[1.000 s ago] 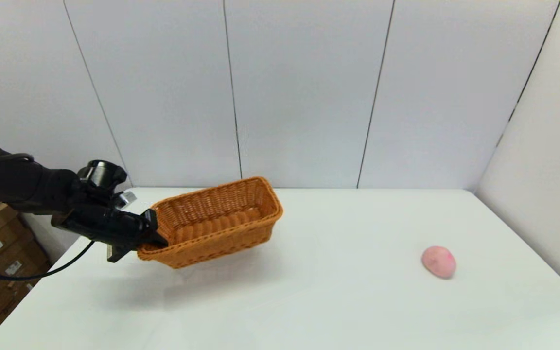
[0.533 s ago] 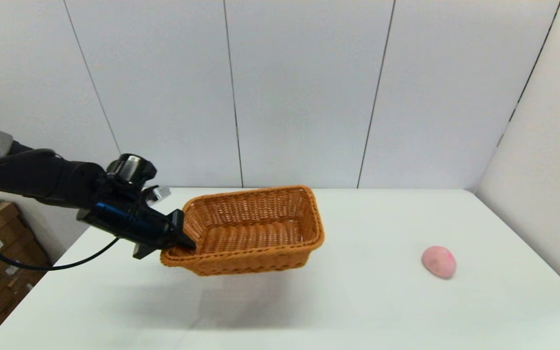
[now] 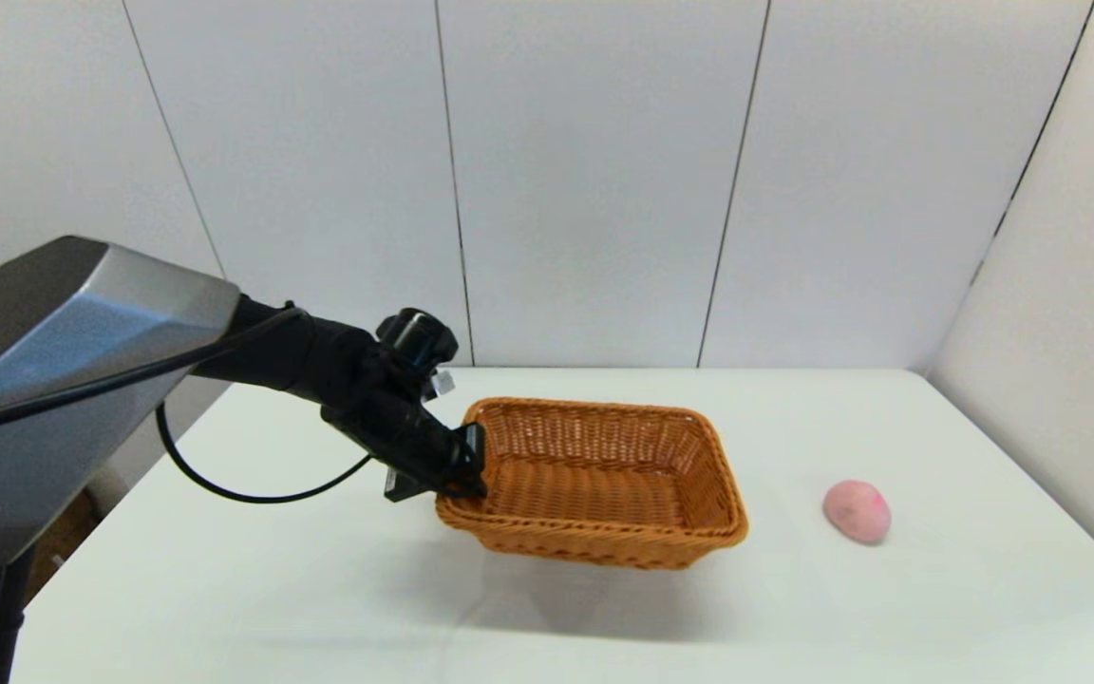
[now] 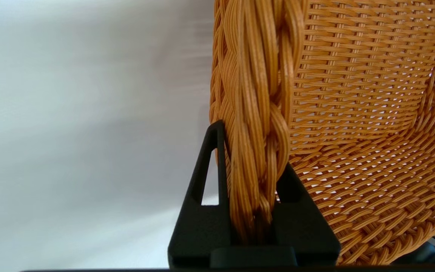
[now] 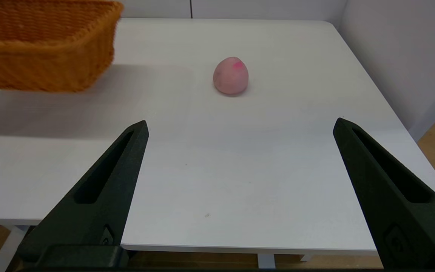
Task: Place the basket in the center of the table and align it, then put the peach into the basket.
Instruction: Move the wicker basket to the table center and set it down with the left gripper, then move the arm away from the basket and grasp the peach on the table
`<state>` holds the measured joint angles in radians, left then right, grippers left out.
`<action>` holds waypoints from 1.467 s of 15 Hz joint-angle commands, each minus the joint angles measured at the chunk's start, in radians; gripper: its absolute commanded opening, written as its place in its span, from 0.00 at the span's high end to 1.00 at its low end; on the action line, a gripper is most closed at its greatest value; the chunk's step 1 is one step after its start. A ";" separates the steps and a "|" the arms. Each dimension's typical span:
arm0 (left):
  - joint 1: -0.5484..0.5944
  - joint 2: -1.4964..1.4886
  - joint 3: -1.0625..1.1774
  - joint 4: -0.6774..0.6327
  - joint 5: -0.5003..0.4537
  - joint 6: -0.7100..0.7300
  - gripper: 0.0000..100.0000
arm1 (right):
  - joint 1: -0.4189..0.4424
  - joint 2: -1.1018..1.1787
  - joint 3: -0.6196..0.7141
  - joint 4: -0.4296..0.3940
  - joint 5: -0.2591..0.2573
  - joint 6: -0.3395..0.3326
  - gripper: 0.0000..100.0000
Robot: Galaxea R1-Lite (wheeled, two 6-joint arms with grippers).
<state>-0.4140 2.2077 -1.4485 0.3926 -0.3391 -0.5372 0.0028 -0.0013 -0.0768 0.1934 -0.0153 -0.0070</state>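
Plain white tabletop [image 3: 604, 627], my left gripper [image 3: 464, 472] pinching the basket [image 3: 604, 494] rim, seemingly airborne; right gripper [image 5: 240, 126] spread wide; might tip.

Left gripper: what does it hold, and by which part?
The left gripper holds the basket by the rolled rim of its short end wall. The right gripper holds nothing.

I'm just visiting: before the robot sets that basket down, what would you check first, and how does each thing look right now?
1. Grip: left gripper shut on the basket rim: ok.
2. Basket level: tilted, shadow beneath suggests it is off the table: not ok.
3. Position: roughly central: ok.
4. Alignment with table edges: slightly skewed: not ok.
5. Peach apart from basket, on the table: ok.
6. Right gripper open, back near the table's front edge: ok.
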 commanded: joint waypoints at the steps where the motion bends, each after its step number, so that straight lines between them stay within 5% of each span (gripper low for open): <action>1: -0.023 0.075 -0.027 0.003 0.009 -0.027 1.00 | 0.000 0.000 0.000 0.001 0.000 -0.001 0.00; 2: -0.023 0.075 -0.026 0.003 0.011 -0.029 0.00 | 0.000 0.000 0.000 0.001 0.000 -0.001 0.00; 9: -0.014 0.018 -0.030 0.014 0.085 -0.018 0.00 | 0.000 0.000 0.000 0.000 0.000 -0.001 0.00; 14: 0.132 -0.229 -0.027 0.068 0.118 0.095 0.00 | 0.000 0.000 0.002 0.000 -0.002 0.002 0.00; 18: 0.302 -0.483 0.014 0.270 0.120 0.287 0.00 | 0.000 0.000 0.002 0.000 -0.002 0.002 0.00; 22: 0.322 -0.784 0.229 0.301 0.247 0.316 0.00 | 0.000 0.000 0.002 0.000 -0.002 0.001 0.00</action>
<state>-0.1217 1.6900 -1.3768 0.6649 -0.1764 -0.2423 0.0028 -0.0013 -0.0753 0.1928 -0.0168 -0.0057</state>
